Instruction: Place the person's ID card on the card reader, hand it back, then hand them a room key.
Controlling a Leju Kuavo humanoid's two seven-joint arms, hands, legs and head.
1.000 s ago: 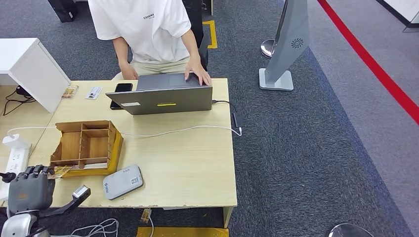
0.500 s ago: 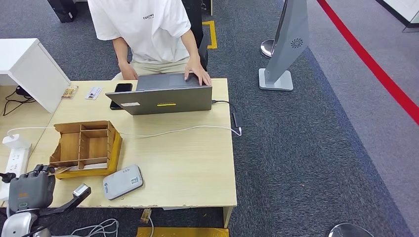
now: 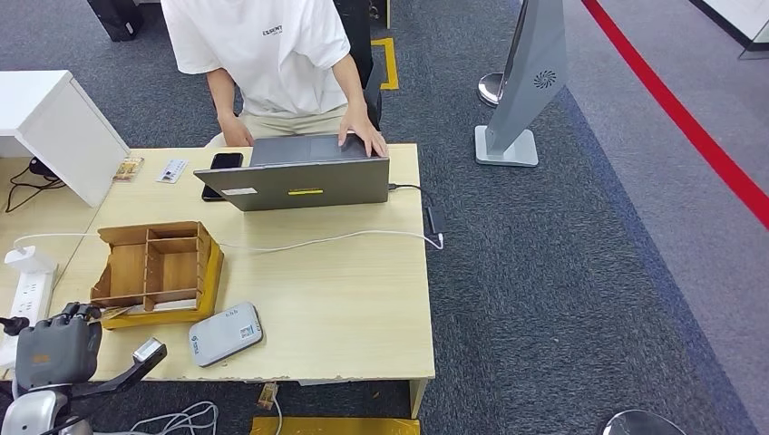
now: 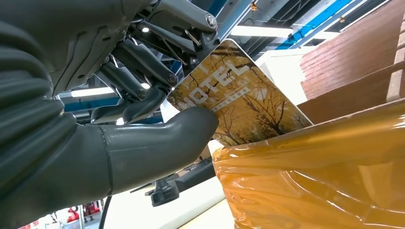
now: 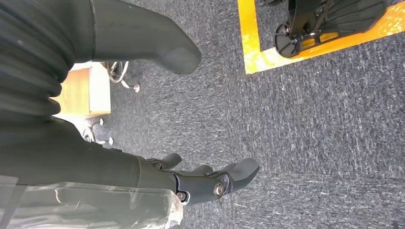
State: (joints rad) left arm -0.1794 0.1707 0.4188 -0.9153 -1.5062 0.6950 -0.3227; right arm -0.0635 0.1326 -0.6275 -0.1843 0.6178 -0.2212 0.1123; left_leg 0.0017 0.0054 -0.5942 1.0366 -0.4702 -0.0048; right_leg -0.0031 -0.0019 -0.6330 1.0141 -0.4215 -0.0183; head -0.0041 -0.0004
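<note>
My left hand [image 3: 54,350] is at the table's near left corner, beside the wooden organiser [image 3: 154,227]. In the left wrist view its thumb and fingers [image 4: 143,102] pinch a room key card [image 4: 239,100] printed with autumn trees and the word HOTEL, its lower edge behind the organiser's yellow-wrapped wall [image 4: 325,176]. The grey card reader [image 3: 225,333] lies flat near the front edge, right of my hand. A white ID card [image 3: 171,170] lies at the far left of the table. My right hand [image 5: 205,183] hangs over the carpet, fingers apart, holding nothing.
A person [image 3: 263,54] sits across the table with one hand on an open laptop [image 3: 299,181]. A phone [image 3: 227,160] and another patterned card [image 3: 129,168] lie near the ID card. A white cable [image 3: 335,238] crosses the table. A power strip [image 3: 27,290] lies at the left.
My left hand has stayed in place with the key card. The organiser has shifted a little to the left. The person and laptop have not moved.
</note>
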